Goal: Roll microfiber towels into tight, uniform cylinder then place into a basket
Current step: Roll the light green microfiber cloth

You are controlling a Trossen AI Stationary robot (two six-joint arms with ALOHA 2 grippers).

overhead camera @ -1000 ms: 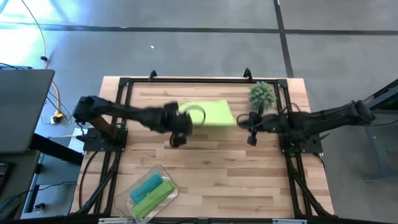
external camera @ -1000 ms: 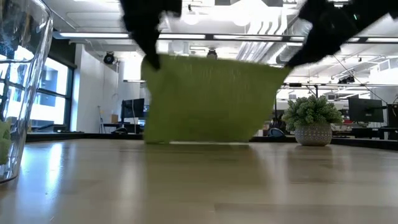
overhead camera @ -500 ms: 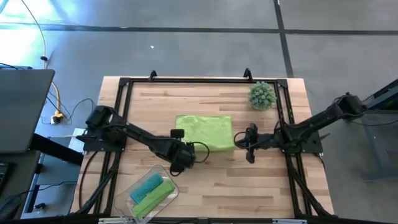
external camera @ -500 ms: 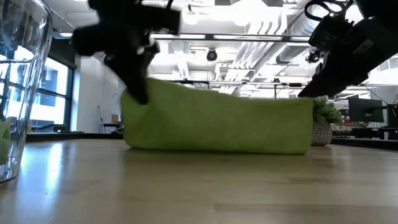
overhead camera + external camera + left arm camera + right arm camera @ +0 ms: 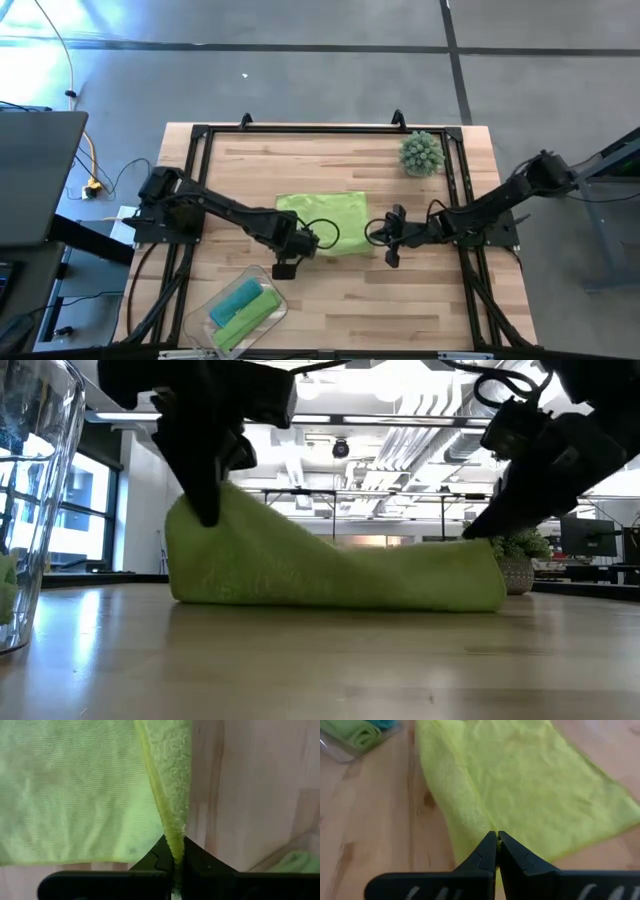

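High view shows you the lime green towel [image 5: 322,215] spread mid-desk, its near edge lifted. Your left gripper [image 5: 300,243] is clamped on the towel's near left corner, raised higher in the low view, and your right gripper [image 5: 378,234] is pinched tight on the near right corner, low to the desk [image 5: 400,290]. At the near left sits the basket [image 5: 262,276], holding 2 rolled towels [image 5: 240,303], 1 teal and 1 green.
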